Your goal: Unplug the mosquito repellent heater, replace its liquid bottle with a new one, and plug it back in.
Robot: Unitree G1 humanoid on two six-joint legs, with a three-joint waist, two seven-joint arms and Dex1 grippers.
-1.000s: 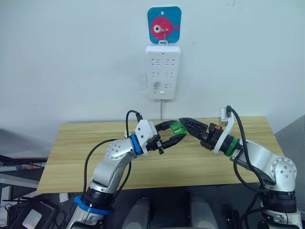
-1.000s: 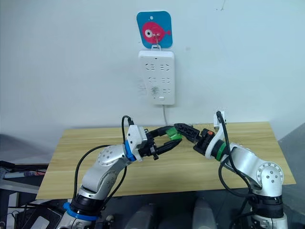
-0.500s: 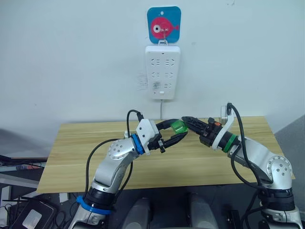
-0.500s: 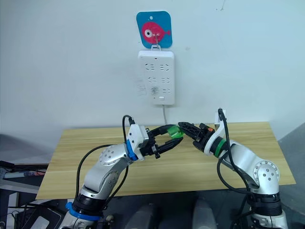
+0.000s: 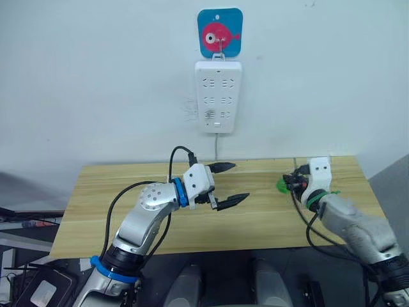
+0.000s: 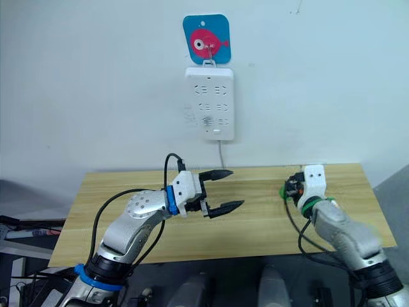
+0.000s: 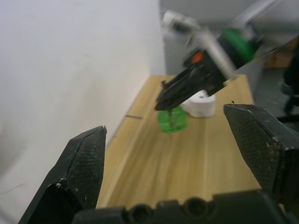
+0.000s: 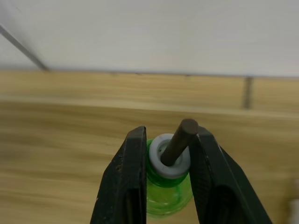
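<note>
Mosquito repellent heater is sitting near the table's right edge, just to the right of the green liquid bottle. Right gripper is pinching the bottle's neck; that narrow hold is risking a tilt or slip, which could knock the wick. Left gripper is gaping wide, holding nothing.

A plain test room or lab corner: a bare wooden tabletop pushed against a blank white wall. Above the tabletop a white power strip hangs from a blue fish hook; loose cables lie below the tabletop's left end.
</note>
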